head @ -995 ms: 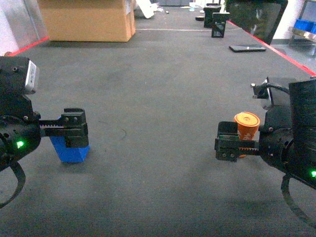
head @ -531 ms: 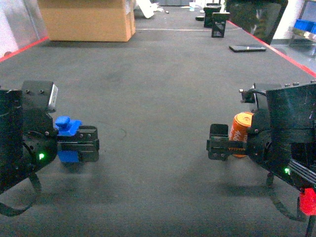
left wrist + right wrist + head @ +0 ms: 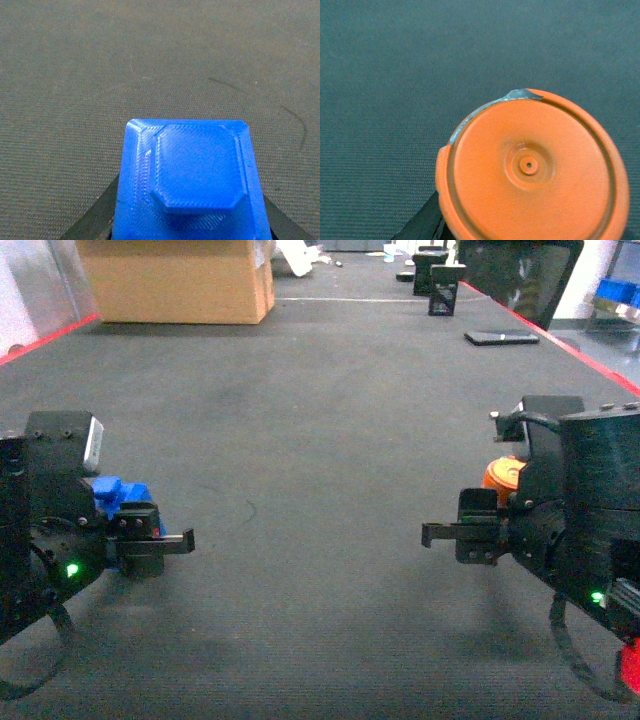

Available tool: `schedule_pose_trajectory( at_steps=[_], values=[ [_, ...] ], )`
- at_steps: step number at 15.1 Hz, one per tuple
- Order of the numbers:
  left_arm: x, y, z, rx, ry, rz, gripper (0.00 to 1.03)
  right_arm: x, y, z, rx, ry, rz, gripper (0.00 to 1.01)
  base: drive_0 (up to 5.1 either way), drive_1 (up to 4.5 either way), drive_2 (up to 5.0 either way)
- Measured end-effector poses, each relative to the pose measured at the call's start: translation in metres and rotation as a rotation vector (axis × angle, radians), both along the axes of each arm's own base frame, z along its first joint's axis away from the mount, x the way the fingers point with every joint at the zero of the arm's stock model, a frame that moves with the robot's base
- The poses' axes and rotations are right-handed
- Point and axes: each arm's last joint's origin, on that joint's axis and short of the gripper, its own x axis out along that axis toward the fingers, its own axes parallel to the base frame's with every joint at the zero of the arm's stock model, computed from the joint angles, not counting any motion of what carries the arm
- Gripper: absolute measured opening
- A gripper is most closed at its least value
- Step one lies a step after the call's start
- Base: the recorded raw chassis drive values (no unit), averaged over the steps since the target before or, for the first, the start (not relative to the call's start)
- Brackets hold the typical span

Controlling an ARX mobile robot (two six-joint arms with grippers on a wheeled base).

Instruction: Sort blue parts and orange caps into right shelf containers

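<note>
In the left wrist view a blue part, square with a raised octagonal face, fills the lower middle between two dark fingers. In the head view my left gripper is shut on that blue part, low at the left. An orange cap, round with a small centre hole, fills the right wrist view. At the right of the head view my right gripper is shut on the orange cap. Blue right shelf containers show at the far right edge.
Grey carpet floor spreads between the arms. A cardboard box stands at the back left. Black boxes, a dark panel and a flat black slab sit at the back right. A red line borders the floor's right side.
Both wrists have turned with their loads. The blue part now sits further left. The orange cap has moved up and right, closer to the right arm's body.
</note>
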Motion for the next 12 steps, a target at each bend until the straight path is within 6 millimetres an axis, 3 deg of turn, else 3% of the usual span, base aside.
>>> schedule_pose_trajectory(
  at_steps=[3, 5, 8, 10, 12],
  values=[
    [-0.026, -0.003, 0.039, -0.026, -0.179, 0.003, 0.42, -0.035, -0.010, 0.036, 0.026, -0.111, 0.015, 0.43, 0.0, 0.00, 0.0],
    [-0.072, 0.004, 0.072, -0.009, -0.307, 0.031, 0.42, -0.093, -0.024, 0.058, 0.026, -0.137, 0.025, 0.43, 0.0, 0.00, 0.0],
    [-0.125, 0.014, 0.092, -0.002, -0.363, 0.084, 0.42, -0.155, -0.032, 0.078, 0.037, -0.191, 0.023, 0.43, 0.0, 0.00, 0.0],
    [-0.150, 0.013, 0.113, -0.037, -0.452, 0.110, 0.42, -0.184, -0.036, 0.098, 0.066, -0.296, -0.014, 0.43, 0.0, 0.00, 0.0],
    [-0.156, 0.013, 0.122, -0.088, -0.513, 0.121, 0.42, -0.186, -0.036, 0.108, 0.097, -0.363, -0.039, 0.43, 0.0, 0.00, 0.0]
  ],
)
